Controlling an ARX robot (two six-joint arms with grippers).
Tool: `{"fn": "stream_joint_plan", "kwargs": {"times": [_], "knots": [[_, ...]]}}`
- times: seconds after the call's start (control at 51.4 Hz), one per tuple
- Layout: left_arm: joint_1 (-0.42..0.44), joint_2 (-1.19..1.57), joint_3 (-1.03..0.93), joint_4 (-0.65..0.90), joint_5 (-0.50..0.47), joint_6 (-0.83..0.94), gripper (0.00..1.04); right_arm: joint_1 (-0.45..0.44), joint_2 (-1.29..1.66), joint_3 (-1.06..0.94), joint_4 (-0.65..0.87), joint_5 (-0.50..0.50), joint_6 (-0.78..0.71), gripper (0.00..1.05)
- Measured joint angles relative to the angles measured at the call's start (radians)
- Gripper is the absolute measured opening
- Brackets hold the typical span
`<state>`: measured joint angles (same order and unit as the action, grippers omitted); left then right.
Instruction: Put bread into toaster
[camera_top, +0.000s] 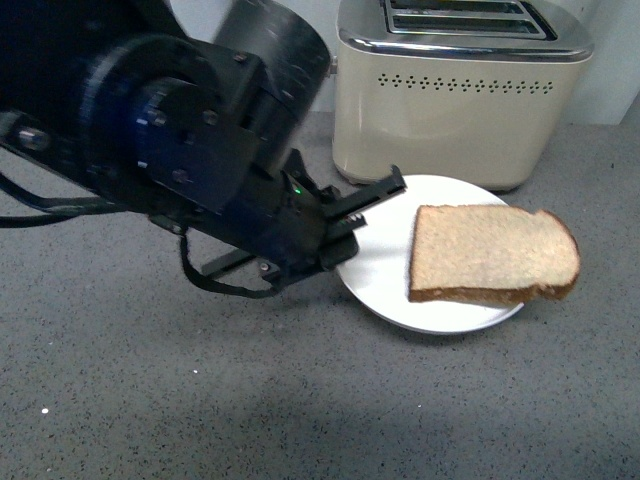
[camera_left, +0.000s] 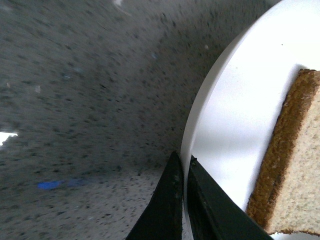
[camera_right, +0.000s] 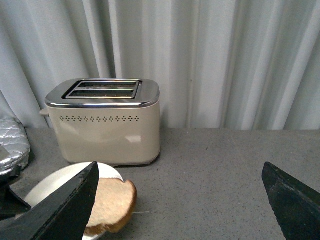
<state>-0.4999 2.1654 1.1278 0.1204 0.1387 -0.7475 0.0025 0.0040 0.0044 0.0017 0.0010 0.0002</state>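
The bread is a light brown slice with a darker crust, lying on a white plate with its rounded end overhanging the plate's right rim. It also shows in the left wrist view and the right wrist view. The cream-beige toaster with a chrome top stands upright just behind the plate, its two slots empty; it also shows in the right wrist view. My left gripper is shut on the plate's left rim. My right gripper is open and empty, to the right of the bread.
A grey speckled countertop carries everything. A pale curtain hangs behind the toaster. A silvery quilted object lies at the counter's far side beyond the plate. My bulky left arm fills the far left.
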Motion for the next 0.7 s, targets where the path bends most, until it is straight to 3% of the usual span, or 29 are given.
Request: {"fn": "stream_joint_plan", "kwargs": {"times": [0.253, 0.487, 0.603, 0.701], "knots": [[-0.032, 0.079, 0.061, -0.060, -0.036, -0.006, 0.04, 0.000, 0.000, 0.000, 0.000, 0.000, 0.000, 0.95], [-0.024, 0.051, 0.046, -0.034, -0.069, -0.033, 0.37, 0.000, 0.000, 0.000, 0.000, 0.000, 0.000, 0.95], [-0.017, -0.014, 0.009, -0.008, -0.148, -0.013, 0.53, 0.000, 0.000, 0.000, 0.000, 0.000, 0.000, 0.95], [-0.010, -0.093, -0.060, 0.076, -0.281, 0.066, 0.68, 0.000, 0.000, 0.000, 0.000, 0.000, 0.000, 0.95]]}}
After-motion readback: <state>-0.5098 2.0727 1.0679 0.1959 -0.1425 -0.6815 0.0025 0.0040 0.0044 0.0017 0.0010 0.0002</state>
